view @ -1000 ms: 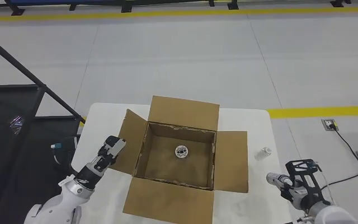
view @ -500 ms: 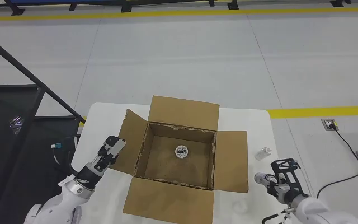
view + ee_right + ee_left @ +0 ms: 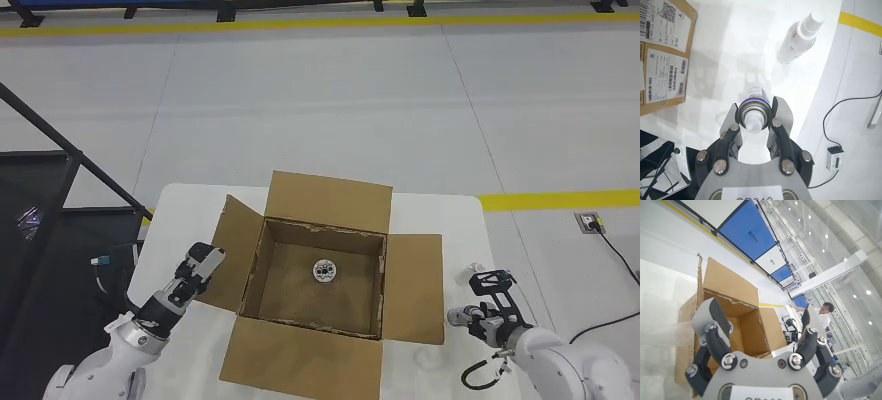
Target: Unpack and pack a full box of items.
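Observation:
An open cardboard box (image 3: 300,365) stands mid-table with all flaps folded out. A small round white item (image 3: 325,268) lies on its floor and is partly behind a finger in the left wrist view (image 3: 731,327). My right gripper (image 3: 755,113) is shut on an upright purple-banded spray can (image 3: 755,106), just above the table right of the box's right flap (image 3: 415,290). A white spray bottle (image 3: 800,36) stands on the table beyond it, near the right edge (image 3: 470,272). My left gripper (image 3: 205,258) is open and holds nothing, beside the box's left flap.
The white table (image 3: 190,215) ends close to the right of the spray bottle. On the floor there lie a power adapter (image 3: 834,159) and its cable. A black frame (image 3: 40,200) stands left of the table.
My right gripper has carried the spray can left and away from the table's near edge, closer to the box's right flap and the white bottle. The left arm has kept still.

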You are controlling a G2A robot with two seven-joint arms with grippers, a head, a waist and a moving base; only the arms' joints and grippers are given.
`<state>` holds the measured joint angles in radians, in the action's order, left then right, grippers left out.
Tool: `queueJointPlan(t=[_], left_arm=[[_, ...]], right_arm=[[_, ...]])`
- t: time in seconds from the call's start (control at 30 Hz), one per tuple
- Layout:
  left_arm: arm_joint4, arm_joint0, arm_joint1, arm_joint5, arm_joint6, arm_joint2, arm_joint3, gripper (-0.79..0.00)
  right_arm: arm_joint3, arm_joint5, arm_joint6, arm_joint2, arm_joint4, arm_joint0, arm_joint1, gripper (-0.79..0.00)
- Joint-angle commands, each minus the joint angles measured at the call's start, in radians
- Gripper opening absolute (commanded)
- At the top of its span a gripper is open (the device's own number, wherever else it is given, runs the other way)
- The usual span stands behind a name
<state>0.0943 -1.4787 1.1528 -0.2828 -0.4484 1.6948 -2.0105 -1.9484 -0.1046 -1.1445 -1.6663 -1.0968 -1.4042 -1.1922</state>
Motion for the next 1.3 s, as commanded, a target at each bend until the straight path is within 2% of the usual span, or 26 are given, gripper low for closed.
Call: queueJointPlan(t=[0.0,0.03,0.17,0.23,0.27,0.3,0.6,0.7,0.9,1.07,1.27], left_arm=[[0.000,0.000,0.000,0.000,0.000,0.000,0.000,0.000],[0.000,0.000,0.000,0.000,0.000,0.000,0.000,0.000],[0.000,0.000,0.000,0.000,0.000,0.000,0.000,0.000],[0.000,0.000,0.000,0.000,0.000,0.000,0.000,0.000],[0.000,0.000,0.000,0.000,0.000,0.000,0.000,0.000],[0.000,0.000,0.000,0.000,0.000,0.000,0.000,0.000],[0.000,0.000,0.000,0.000,0.000,0.000,0.000,0.000],[0.000,0.000,0.000,0.000,0.000,0.000,0.000,0.000],[0.000,0.000,0.000,0.000,0.000,0.000,0.000,0.000],[0.000,0.000,0.000,0.000,0.000,0.000,0.000,0.000],[0.005,-0.004,0.001,0.004,0.009,-0.005,-0.004,0.000]], right_arm=[[0.024,-0.004,0.006,0.006,0.004,0.008,0.001,-0.573],[0.035,-0.005,0.008,0.007,0.004,0.013,0.002,-0.539],[0.060,-0.003,0.003,0.016,0.005,0.024,0.005,-0.496],[0.066,0.000,0.002,0.020,0.005,0.027,0.006,-0.406],[0.067,0.002,0.004,0.021,0.009,0.028,0.006,-0.166],[0.068,0.003,0.006,0.022,0.011,0.028,0.007,0.000],[0.039,0.002,0.041,0.002,0.028,0.019,0.014,0.000],[-0.084,0.026,0.045,-0.048,0.017,-0.019,0.018,0.000],[-0.402,0.071,-0.033,-0.184,-0.030,-0.085,0.028,0.000],[-0.402,-0.039,-0.025,-0.183,-0.008,0.024,0.042,0.000],[-0.402,-0.084,-0.072,0.006,-0.034,0.190,0.052,0.000]])
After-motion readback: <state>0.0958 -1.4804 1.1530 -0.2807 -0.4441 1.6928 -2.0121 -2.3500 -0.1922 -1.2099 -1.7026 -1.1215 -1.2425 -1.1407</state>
